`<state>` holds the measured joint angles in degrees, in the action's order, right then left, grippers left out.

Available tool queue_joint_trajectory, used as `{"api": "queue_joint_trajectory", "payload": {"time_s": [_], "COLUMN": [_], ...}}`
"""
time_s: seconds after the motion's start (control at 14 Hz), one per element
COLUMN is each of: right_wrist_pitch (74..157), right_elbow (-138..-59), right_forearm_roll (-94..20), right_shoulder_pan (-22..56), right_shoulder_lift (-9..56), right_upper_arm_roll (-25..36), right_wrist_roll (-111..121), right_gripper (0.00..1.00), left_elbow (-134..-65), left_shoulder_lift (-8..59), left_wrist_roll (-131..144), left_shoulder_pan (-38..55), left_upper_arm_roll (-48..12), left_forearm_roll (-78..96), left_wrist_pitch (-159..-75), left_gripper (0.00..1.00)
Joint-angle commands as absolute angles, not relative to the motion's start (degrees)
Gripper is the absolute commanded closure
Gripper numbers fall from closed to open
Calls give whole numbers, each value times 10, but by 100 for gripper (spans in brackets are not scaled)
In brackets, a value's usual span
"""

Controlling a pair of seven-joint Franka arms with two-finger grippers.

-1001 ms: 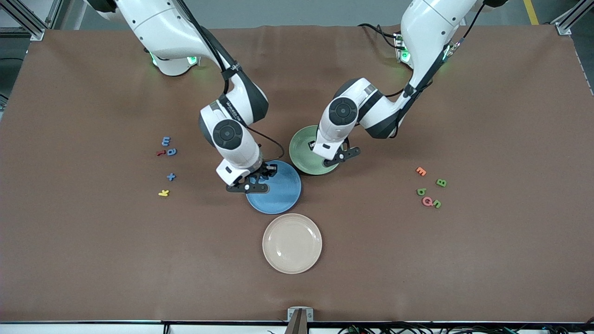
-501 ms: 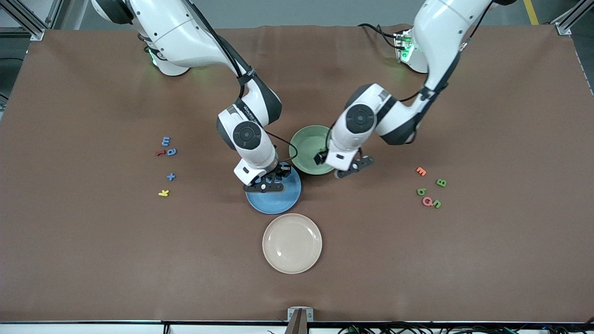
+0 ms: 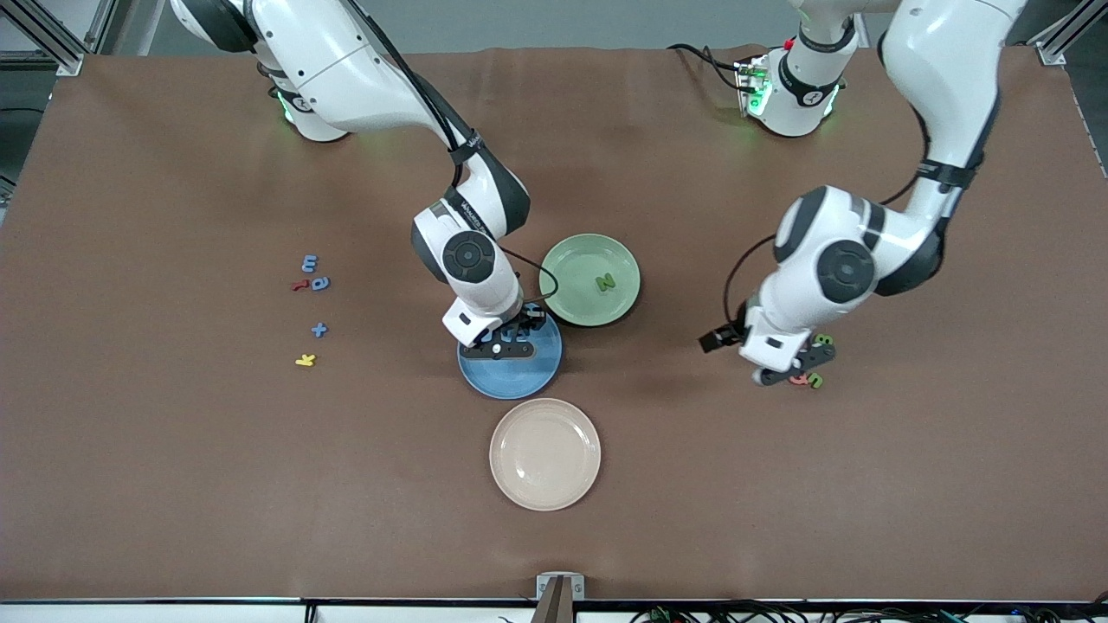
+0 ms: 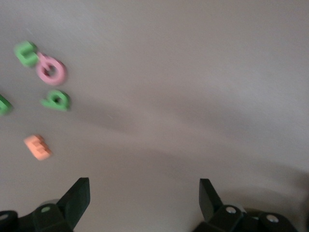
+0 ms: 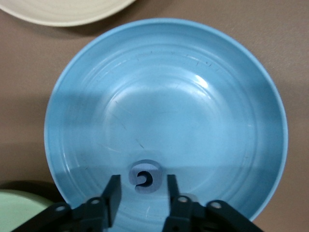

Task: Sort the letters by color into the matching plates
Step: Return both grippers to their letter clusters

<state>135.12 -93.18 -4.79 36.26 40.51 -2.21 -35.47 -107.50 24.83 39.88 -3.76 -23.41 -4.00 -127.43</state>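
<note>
On the brown counter (image 3: 173, 476), toward the right arm's end, three small flat blue toy letters (image 3: 319, 329) wait loose among a red letter (image 3: 299, 285) and a yellow letter (image 3: 305, 360).

The right claw (image 3: 500, 344) hangs low over the round medium blue plate (image 3: 511, 385). Its fingers stand slightly apart on either side of the small blue curled letter (image 5: 143, 179), not pinching it. The letter seems to rest on the plate's floor, well inside the rim. We judge that the drop is made. To finish it well, we should lift straight up so that neither finger drags the piece out.

That blue plate holds this one letter. Just beside it, farther from the front camera, the round pale green plate (image 3: 571, 260) holds a small green N letter (image 3: 604, 281). The round cream-pink plate (image 3: 544, 453), nearest the camera, holds nothing and should stay so.

Toward the left arm's end, the left claw (image 3: 792, 368) is wide open and empty over the second cluster. In the left wrist view the green u letter (image 4: 25, 53) touches the pink ring-shaped letter (image 4: 50, 71). The green a letter (image 4: 57, 100) lies just beside them, and the orange letter (image 4: 37, 147) lies apart. We should centre on the green a letter first.
</note>
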Motion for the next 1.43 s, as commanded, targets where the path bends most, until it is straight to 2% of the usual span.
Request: {"api": "queue_joint_trajectory", "payload": {"time_s": [0.0,0.29,0.64,0.79,1.07,1.36], "right_wrist_pitch": [1273,1118,1113,1131,1237,1395], "right_elbow": [-927,-931,-1028,-1066,-1158,-1257], "right_forearm_roll": [-49,-47,3,5,5,5], "right_shoulder_pan": [357,271,183,150,89,53], "right_shoulder_lift": [366,266,193,180,166,171], "right_upper_arm_roll": [-14,-11,-11,-11,-11,-11], "right_wrist_roll": [-352,-268,-206,-176,-93,-51], "right_gripper": [0,0,0,0,0,0], "left_elbow": [-1083,-1078,-1067,-1066,-1065,-1067], "left_shoulder_lift": [248,259,277,285,294,309], "left_wrist_roll": [318,295,302,303,304,304], "left_shoulder_pan": [-73,-79,-73,-70,-76,-81], "left_upper_arm_roll": [-239,-237,-239,-239,-238,-238], "left_forearm_roll": [-47,-55,-93,-93,-144,-149], "left_wrist_pitch": [-1271,-1272,-1273,-1276,-1285,-1302], "left_gripper": [1,1,1,1,5,9]}}
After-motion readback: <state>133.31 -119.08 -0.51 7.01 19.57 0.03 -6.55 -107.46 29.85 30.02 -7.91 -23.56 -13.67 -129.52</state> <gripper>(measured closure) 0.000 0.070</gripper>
